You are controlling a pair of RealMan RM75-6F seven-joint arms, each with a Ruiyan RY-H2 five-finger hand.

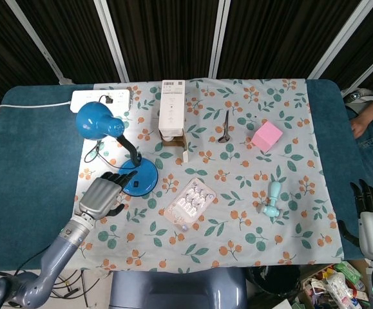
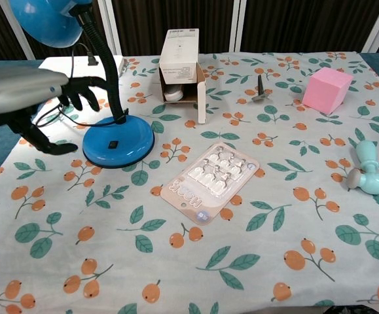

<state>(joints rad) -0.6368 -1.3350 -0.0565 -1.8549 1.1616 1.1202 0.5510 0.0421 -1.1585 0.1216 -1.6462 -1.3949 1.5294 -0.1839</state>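
My left hand [image 1: 102,195] hovers above the cloth just left of the blue desk lamp's round base [image 1: 138,177], its fingers spread and holding nothing. In the chest view the same left hand [image 2: 29,98] is raised at the left edge, with its fingertips [image 2: 84,91] near the lamp's black neck [image 2: 107,69]. The lamp's blue shade [image 1: 95,120] leans left over the cloth. My right hand [image 1: 368,199] shows only at the far right edge of the head view, off the table, its dark fingers pointing up; its grip is unclear.
On the floral cloth [image 1: 238,225] lie a clear blister pack [image 1: 189,203], a pale blue handled tool [image 1: 271,199], a pink cube [image 1: 267,136], a dark clip [image 1: 225,127] and an open white carton [image 1: 172,111]. A white power strip [image 1: 100,98] sits behind the lamp.
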